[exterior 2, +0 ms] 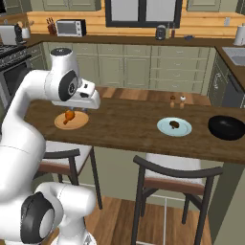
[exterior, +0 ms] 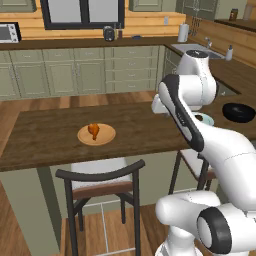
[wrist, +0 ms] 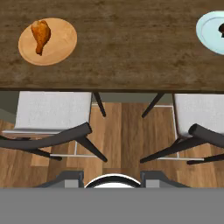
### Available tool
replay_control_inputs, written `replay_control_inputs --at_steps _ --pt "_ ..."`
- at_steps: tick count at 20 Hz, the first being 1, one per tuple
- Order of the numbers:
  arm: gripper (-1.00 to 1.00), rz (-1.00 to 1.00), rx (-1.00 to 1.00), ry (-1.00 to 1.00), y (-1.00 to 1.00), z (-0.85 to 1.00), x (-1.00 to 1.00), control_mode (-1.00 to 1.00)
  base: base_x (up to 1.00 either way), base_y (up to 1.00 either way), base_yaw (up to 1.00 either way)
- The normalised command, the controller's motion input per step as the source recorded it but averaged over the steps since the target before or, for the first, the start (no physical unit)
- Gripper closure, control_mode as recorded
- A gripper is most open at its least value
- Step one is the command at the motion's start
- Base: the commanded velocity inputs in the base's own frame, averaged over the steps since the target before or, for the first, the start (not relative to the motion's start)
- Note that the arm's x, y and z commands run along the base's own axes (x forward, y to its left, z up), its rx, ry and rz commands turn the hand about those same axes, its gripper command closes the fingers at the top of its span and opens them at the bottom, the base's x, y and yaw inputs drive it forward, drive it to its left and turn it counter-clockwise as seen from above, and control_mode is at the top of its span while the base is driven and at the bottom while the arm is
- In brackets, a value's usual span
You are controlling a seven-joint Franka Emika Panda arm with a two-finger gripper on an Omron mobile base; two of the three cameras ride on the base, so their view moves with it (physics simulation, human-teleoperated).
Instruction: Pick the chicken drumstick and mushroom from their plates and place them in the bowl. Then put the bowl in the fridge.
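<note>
The orange-brown chicken drumstick [exterior: 94,131] [exterior 2: 70,115] [wrist: 40,36] lies on the tan plate [exterior: 106,138] [exterior 2: 79,122] [wrist: 59,46] on the dark wooden counter. The dark mushroom [exterior 2: 174,125] [wrist: 221,28] sits on the pale blue plate [exterior 2: 184,129] [wrist: 209,35] further right. Near the counter's right end stands the black bowl [exterior: 239,112] [exterior 2: 227,128], with nothing in it that I can see. My gripper [wrist: 112,177] hangs high over the counter's front edge, between the plates and nearer the tan one. Its fingertips [wrist: 72,177] are apart with nothing between them. The fridge is out of view.
Two dark-framed chairs [wrist: 52,111] [wrist: 201,113] with pale seats are tucked under the counter's front edge. Two small shakers [exterior 2: 177,100] stand at the counter's far side behind the blue plate. Cabinets line the back wall, and a sink is in the counter along the right wall.
</note>
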Motion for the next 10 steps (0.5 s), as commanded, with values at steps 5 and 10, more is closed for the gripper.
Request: replay_control_inputs --at_steps 5,10 --pt "-1.00 0.00 -0.01 0.04 0.64 -0.47 -0.04 -1.00 0.00 0.00 0.00" --pt "-1.00 -0.03 -0.03 0.00 1.00 -0.81 0.26 -1.00 0.00 0.00 0.00"
